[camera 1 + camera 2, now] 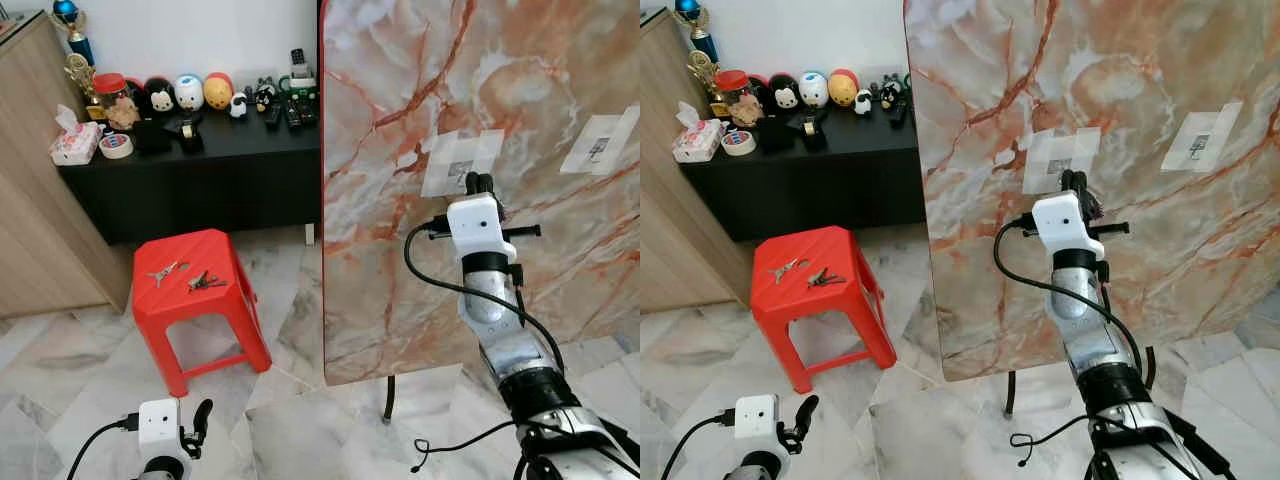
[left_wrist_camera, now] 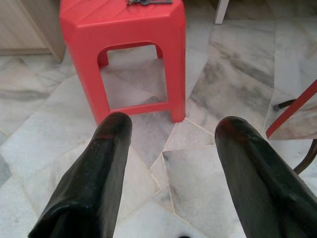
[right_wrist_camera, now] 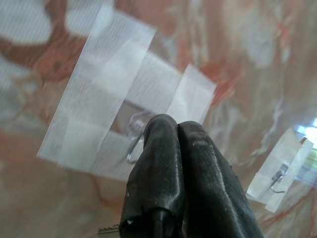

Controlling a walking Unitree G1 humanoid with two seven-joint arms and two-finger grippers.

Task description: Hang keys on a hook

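Observation:
My right gripper [image 1: 480, 186] is raised against the marble board [image 1: 400, 120], its fingertips [image 3: 173, 134] pressed together just below a small wire hook [image 3: 133, 144] held on by white tape [image 1: 462, 160]. A key tip [image 3: 106, 229] sticks out beside the fingers, so the gripper is shut on keys. A second taped hook [image 1: 598, 146] sits further right on the board. Two more key sets [image 1: 166, 271] [image 1: 206, 283] lie on the red stool [image 1: 225, 300]. My left gripper [image 2: 171, 148] hangs low over the floor, open and holding nothing.
The board stands on a dark metal leg [image 1: 388, 398]. A black cabinet [image 1: 200, 180] with toys, remotes, tape and a tissue box lines the back wall. A wooden cupboard [image 1: 25, 180] stands at the left. Marble floor [image 1: 290, 420] lies between stool and board.

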